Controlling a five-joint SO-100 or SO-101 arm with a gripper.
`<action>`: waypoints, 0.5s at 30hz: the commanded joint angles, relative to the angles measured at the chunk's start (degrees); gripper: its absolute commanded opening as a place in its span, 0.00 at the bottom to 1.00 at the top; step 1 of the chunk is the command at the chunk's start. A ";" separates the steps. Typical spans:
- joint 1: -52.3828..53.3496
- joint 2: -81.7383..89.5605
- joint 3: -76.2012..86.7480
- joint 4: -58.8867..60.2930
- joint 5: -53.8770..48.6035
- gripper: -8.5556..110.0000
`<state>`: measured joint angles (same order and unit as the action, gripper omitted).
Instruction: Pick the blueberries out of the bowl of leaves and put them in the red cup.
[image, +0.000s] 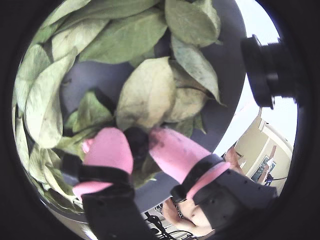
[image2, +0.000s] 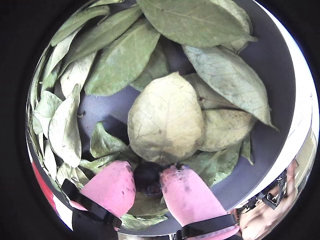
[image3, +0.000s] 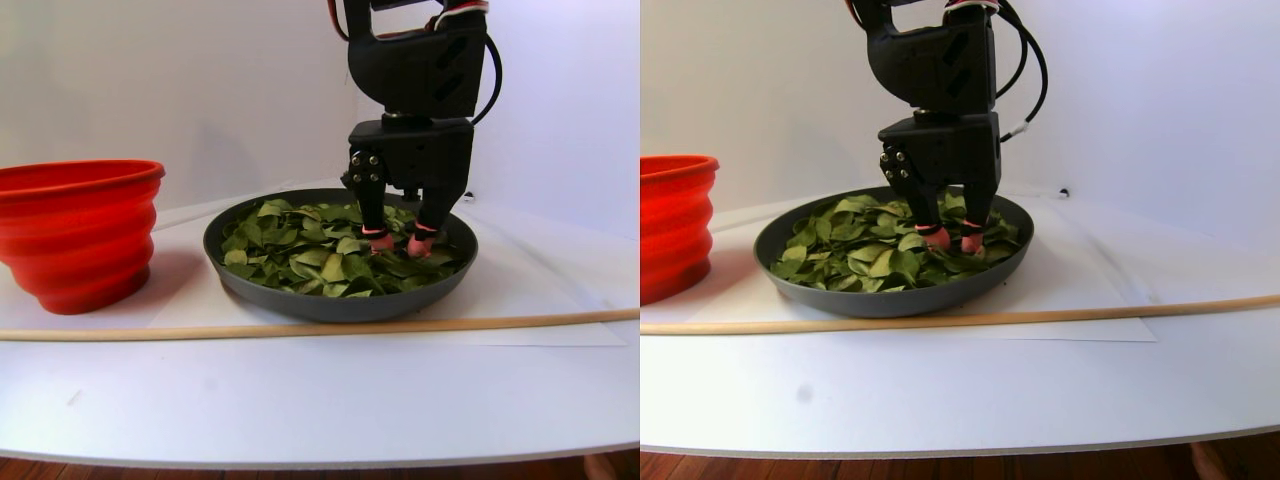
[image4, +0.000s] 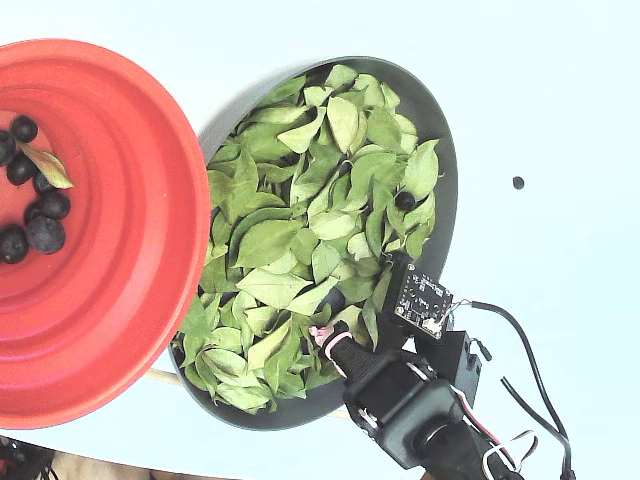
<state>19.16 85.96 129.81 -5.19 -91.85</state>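
Item: blueberry (image2: 148, 178), one, dark and round. Location: directly between the two pink fingertips (image2: 112, 187) of the pincer (image2: 146, 181), low in the bowl (image4: 447, 150), near the bowl's rim on the arm's side. In both wrist views the pads sit against the berry on either side; the pincer reads as closed on it, berry resting on or just above the leaves (image2: 165, 120). A pale oval leaf lies just beyond the berry, touching or nearly so. The berry is round, so no long axis to align.

Other berries: at least one more (image4: 404, 200) shows among the leaves near the bowl's far rim in the fixed view; several (image4: 45, 232) lie already in the red cup (image4: 130, 260), with one stray leaf.

Surface: loose, overlapping leaves over smooth grey bowl; likely to cling or lift with the berry.

Room: red cup touches or overlaps the bowl's rim in the fixed view; stereo pair shows them apart on the white bench (image3: 320, 390). Transfer judged short, over the rims. A wooden rod (image3: 300, 327) lies across the bench's front.
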 joint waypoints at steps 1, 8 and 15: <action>0.00 6.15 0.26 0.26 -0.70 0.15; -0.09 7.47 0.97 0.62 -0.79 0.15; -0.18 9.58 1.67 1.67 -1.14 0.15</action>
<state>18.98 88.51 131.40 -3.87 -92.64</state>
